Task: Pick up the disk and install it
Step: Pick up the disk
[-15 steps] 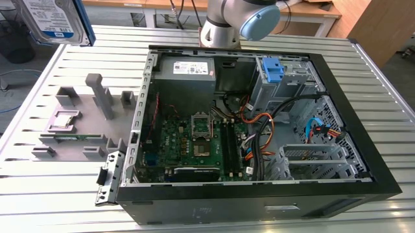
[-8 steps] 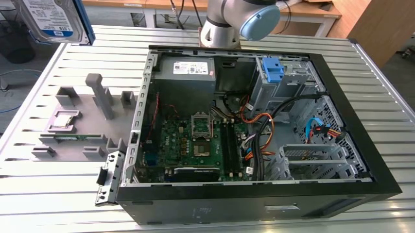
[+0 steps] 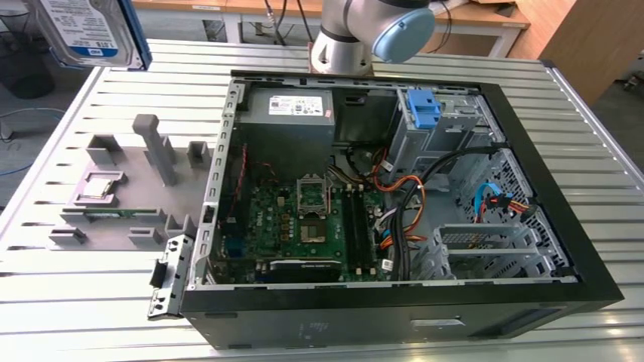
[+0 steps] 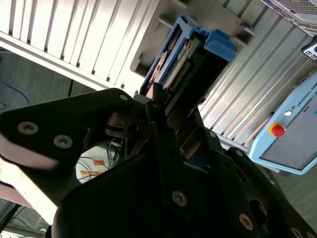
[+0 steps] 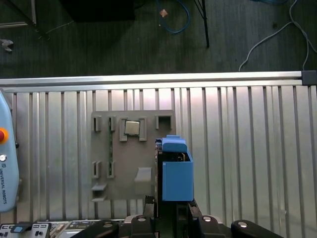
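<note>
Closest to the lens, up in the exterior view's left corner, the disk [image 3: 89, 32] is airborne: silver body, white-and-blue label, blue rail down its edge. It's clear of the slatted table [image 3: 81, 302]. The second wrist view shows why: the gripper [image 4: 173, 106] has its black fingers [image 4: 154, 96] closed tight on the drive's end, with the blue bracket sticking out beyond them. In the first wrist view the disk [image 5: 176, 171] rises from the gripper [image 5: 171, 213] over the grey parts fixture [image 5: 131, 153].

Moving rightward in the exterior view, that fixture [image 3: 121, 188] sits on the table with a chip [image 3: 98, 188] seated in it. Next comes the open computer case [image 3: 403, 305], motherboard [image 3: 302, 219] exposed, then the drive cage [image 3: 453, 124] with its upright blue latch [image 3: 426, 109].

By my read this is the carry towards the case. Done well, it means a firm, centred hold and no twist in the drive. The rails should stay parallel to the cage guides, and the path should stay clear of the orange and blue cables [image 3: 408, 200] beside the bay
</note>
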`<state>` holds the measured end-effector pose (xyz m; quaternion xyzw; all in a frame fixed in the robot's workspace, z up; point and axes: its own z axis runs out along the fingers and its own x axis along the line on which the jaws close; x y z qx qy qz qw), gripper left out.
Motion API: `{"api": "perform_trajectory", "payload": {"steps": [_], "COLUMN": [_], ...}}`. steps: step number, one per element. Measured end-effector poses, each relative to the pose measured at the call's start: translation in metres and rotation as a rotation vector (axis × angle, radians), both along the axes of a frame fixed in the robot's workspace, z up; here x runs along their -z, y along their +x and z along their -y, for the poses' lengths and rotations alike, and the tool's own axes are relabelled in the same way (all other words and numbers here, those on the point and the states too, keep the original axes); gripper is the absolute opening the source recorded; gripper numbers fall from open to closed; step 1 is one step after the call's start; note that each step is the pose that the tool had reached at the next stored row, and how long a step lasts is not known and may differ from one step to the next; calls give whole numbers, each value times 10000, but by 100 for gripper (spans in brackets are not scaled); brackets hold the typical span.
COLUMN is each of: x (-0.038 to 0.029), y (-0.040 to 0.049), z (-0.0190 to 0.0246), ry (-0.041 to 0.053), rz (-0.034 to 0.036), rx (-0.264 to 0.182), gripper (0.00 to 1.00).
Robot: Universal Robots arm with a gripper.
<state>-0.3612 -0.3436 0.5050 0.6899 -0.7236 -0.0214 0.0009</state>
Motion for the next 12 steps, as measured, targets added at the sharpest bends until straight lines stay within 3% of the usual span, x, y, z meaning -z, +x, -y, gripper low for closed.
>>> {"api": "perform_trajectory", "payload": {"steps": [12], "x": [0], "y": [108], "z": [0], "ry": [0], "rz": [0], "rx": [0], "gripper": [35]}}
